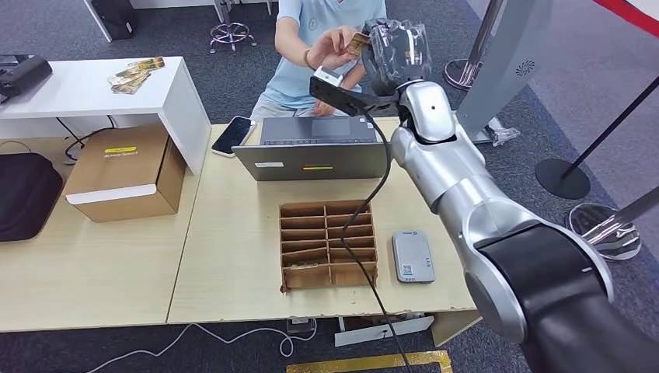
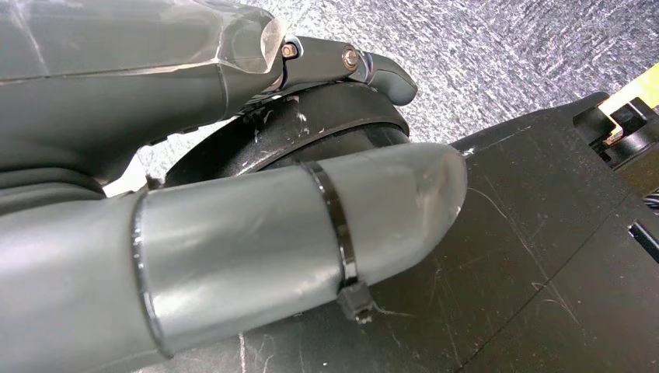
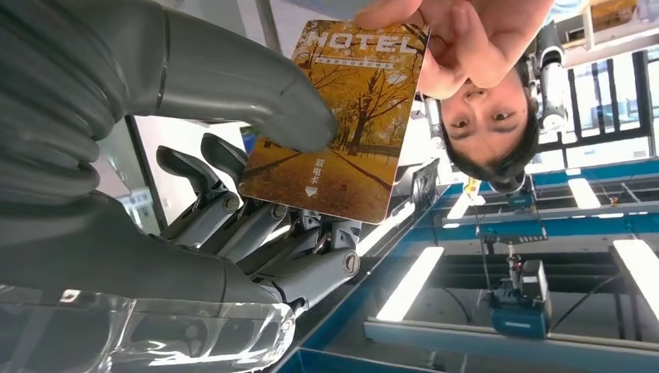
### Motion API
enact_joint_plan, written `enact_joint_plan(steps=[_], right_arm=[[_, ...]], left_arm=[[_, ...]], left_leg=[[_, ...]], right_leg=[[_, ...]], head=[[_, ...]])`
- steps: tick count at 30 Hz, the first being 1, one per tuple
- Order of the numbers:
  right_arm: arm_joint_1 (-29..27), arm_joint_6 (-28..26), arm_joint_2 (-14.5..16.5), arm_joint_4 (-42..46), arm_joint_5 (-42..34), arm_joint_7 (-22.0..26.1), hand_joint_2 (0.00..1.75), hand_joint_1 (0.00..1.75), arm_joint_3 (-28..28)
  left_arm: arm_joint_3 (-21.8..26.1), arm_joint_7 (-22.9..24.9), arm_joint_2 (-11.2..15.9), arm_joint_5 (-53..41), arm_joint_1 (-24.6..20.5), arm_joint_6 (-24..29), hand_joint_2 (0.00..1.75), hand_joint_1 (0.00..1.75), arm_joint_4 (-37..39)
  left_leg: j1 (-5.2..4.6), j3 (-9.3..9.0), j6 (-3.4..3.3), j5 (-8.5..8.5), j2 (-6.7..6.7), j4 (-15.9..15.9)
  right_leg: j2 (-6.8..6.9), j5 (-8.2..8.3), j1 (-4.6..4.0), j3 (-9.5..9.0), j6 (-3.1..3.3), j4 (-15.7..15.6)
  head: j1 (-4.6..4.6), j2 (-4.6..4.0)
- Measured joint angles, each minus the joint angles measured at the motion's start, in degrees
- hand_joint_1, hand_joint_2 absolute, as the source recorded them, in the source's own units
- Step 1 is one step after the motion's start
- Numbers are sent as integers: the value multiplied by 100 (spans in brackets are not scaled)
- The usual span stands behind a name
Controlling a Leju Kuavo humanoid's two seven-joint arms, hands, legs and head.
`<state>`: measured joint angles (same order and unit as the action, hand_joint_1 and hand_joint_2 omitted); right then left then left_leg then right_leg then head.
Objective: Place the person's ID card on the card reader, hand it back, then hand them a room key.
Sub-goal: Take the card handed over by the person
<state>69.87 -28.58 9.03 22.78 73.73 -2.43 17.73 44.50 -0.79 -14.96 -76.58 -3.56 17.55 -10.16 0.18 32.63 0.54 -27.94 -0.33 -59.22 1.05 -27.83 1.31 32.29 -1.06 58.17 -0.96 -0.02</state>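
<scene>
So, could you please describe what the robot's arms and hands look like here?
The right arm is glossy silver with a black band, and a black cable runs along it. The right hand has a thick grey thumb, darker metal fingers and a clear plastic cover. The left hand is grey, with a black zip tie round its thumb.

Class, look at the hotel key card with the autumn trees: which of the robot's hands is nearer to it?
Right. The right hand holds the key card between thumb and fingers, while a person's hand grips its far edge. The left hand hangs by dark parts of the robot's body, away from the card.
</scene>
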Motion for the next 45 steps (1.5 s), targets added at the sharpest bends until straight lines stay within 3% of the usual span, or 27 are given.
enact_joint_plan(steps=[8, 14, 20, 27, 34, 40, 45], right_arm=[[-212, -211, -10, 471, -1389, 874, 175, 175, -720], [-567, 111, -88, 1249, -2670, 1616, 175, 175, -1166], [-1216, 1531, -335, 2453, -4609, 1982, 175, 175, -1299], [-2072, 4054, -893, 3483, -7554, 2064, 175, 175, -1434], [-3081, 5556, -1511, 4105, -9359, 1959, 175, 175, -1705], [-4175, 6059, -2030, 4485, -9931, 1966, 175, 175, -1925], [-5323, 6332, -2112, 4855, -10274, 2046, 175, 175, -2052]], left_arm=[[0, -11, -2, 54, 3, 0, 0, 0, 0], [0, -83, -2, 121, 12, 0, 0, 0, 0], [1, -118, -2, 243, 18, 0, 0, 0, 0], [7, -190, -3, 378, 29, 0, 0, 0, 0], [43, -208, -4, 485, 32, 0, 0, 0, 0], [123, -242, -4, 556, 31, 0, 0, 0, 0], [155, -287, -4, 561, 34, 0, 0, 0, 0]], left_leg=[[0, 0, 0, 0, 2, 0], [0, 0, 0, 0, 2, -1], [0, 1, -1, -1, 2, -2], [-1, 4, -2, -2, 0, -4], [-1, 6, -3, -3, -5, -5], [0, 8, -7, -6, -3, -4], [0, 12, -7, -8, 2, -1]], right_leg=[[-1, 0, 0, 1, 0, 0], [-1, 1, 0, 2, 0, -1], [-1, 1, 0, 3, 0, -3], [0, 2, 0, 4, -2, -6], [6, 2, 0, 4, -3, -8], [4, 1, -1, 4, -4, -11], [1, 0, -2, 9, -5, -11]], head=[[0, 0], [-1, 0], [0, 0], [-1, 0], [-1, 0], [-1, 0], [-2, 0]])
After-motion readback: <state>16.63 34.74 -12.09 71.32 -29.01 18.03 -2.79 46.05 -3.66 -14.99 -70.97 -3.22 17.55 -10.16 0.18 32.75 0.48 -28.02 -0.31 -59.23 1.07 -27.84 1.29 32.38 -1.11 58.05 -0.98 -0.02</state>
